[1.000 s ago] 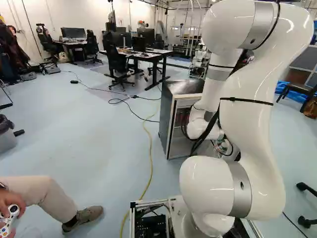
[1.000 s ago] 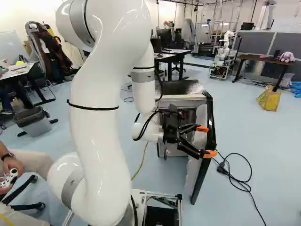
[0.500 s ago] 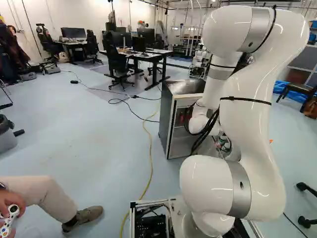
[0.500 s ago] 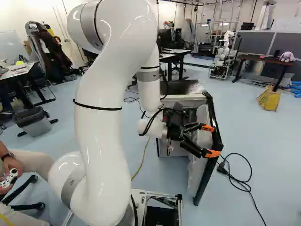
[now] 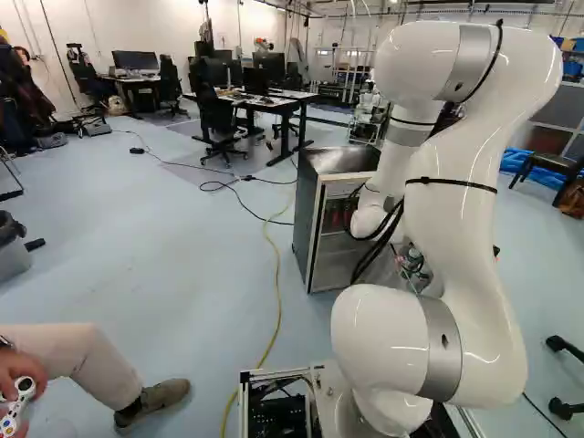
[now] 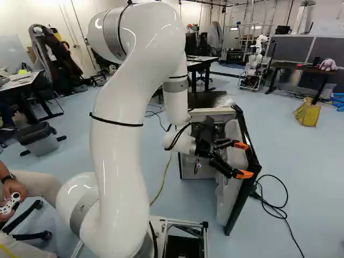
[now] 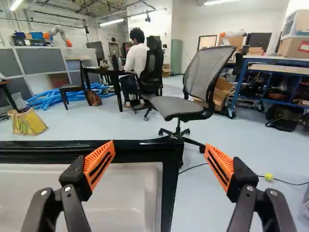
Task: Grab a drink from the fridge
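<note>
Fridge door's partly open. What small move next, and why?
Probably ease the gripper outward to swing the door a little wider: its fingers stand open at the door's inner side, pointing away from the fridge, and the door still looks too close for an easy turn inward.

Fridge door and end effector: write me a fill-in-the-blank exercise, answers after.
The fridge's door stands ____, not shut.
The door's inner panel is white, while its frame is ____.
The pads on the end effector are coloured ____.
With its two fingers standing wide apart, the end effector is gripping ____.

Missing words: open; black; orange; nothing.
</note>
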`<state>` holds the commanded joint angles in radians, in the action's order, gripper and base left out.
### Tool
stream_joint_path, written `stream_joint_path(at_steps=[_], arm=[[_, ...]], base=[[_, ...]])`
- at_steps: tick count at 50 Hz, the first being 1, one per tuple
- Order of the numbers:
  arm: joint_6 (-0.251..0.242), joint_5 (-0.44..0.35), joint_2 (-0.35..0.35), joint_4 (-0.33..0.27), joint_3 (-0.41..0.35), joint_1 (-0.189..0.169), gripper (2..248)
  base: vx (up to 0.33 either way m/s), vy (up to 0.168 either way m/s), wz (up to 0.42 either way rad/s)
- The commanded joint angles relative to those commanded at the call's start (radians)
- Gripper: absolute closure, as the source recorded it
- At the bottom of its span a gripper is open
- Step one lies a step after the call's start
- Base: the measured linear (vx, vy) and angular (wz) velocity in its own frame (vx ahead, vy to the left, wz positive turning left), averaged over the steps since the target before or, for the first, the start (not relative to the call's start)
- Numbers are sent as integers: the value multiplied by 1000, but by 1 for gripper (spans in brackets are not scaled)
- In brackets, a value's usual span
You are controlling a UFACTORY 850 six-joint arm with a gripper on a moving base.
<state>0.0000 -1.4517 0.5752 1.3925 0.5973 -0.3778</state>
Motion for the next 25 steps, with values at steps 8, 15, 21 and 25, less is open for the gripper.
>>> stream_joint_path(at_steps=[8,15,21,25], arm=[[0,15,14,6,28,-8,3],[0,17,26,7,53,-15,3],[0,17,37,7,75,-21,3],[0,17,44,7,90,-25,3]], base=[[0,0,0],[0,0,0],[0,0,0],[0,0,0]])
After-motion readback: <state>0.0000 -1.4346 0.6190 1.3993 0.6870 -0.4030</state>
